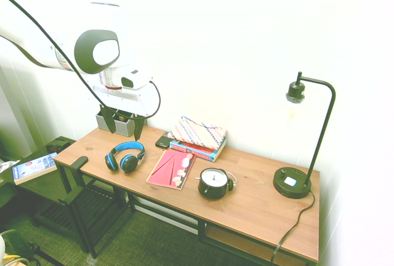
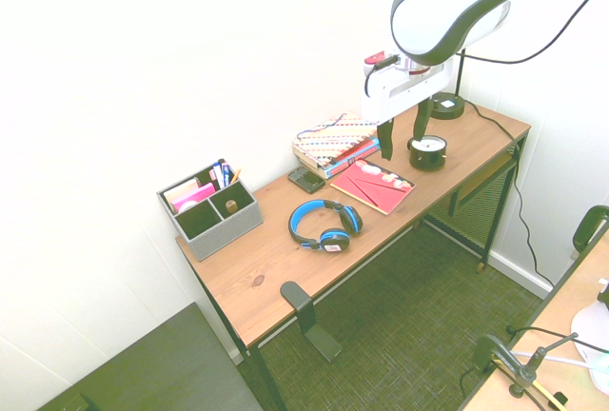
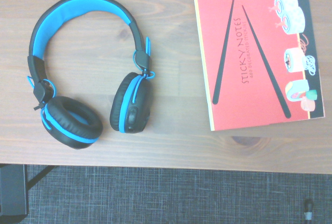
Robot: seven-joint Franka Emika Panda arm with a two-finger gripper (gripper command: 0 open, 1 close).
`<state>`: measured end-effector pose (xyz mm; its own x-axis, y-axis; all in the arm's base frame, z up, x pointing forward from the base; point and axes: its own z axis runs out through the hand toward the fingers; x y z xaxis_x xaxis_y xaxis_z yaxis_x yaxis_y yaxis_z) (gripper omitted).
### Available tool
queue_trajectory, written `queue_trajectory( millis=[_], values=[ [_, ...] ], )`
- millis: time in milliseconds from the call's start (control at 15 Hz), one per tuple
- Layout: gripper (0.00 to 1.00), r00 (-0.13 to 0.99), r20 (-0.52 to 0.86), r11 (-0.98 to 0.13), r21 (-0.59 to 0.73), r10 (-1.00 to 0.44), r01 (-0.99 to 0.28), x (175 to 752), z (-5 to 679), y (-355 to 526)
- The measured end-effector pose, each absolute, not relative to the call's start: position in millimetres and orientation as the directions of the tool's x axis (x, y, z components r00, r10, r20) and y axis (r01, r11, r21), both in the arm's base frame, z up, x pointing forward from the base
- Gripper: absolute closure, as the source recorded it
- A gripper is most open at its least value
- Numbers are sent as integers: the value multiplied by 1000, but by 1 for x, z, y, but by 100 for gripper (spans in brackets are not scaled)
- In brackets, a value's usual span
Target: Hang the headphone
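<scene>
The headphone (image 1: 125, 156) (image 2: 325, 224) lies flat on the wooden desk (image 1: 258, 210) near its front edge, with a bright blue headband and black ear cups trimmed in blue. The wrist view shows the headphone (image 3: 129, 105) from straight above, ear cups toward the desk edge. My gripper (image 1: 124, 124) (image 2: 402, 135) hangs in the air well above it, open, with nothing between its fingers. A black hanger hook (image 1: 79, 162) (image 2: 297, 299) sticks out from the desk's front edge near the headphone.
A red sticky-notes book (image 1: 172, 167) (image 3: 254, 53) lies beside the headphone. Further along stand a round black alarm clock (image 1: 213, 183), a stack of books (image 1: 197, 137) and a black desk lamp (image 1: 295, 180). A grey organizer (image 2: 209, 209) stands at the back corner.
</scene>
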<state>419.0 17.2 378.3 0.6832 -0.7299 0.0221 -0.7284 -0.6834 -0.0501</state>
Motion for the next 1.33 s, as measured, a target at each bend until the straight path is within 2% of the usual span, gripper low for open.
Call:
queue_trajectory(
  millis=[267, 467, 733, 1000, 1200, 1267, 1333],
  values=[
    [0, 660, 22, -660, -52, -751, -749, 425, 372, 20],
    [0, 530, 68, -533, -49, -845, -845, 461, 365, 43],
    [0, 421, 102, -426, -30, -901, -904, 509, 330, 98],
    [0, 327, 79, -333, -83, -942, -939, 558, 282, 125],
    [0, 298, 23, -298, -107, -954, -948, 582, 245, 142],
    [100, 297, 15, -297, -105, -955, -949, 588, 236, 148],
    [100, 295, 10, -295, -100, -955, -950, 592, 227, 152]
  ],
)
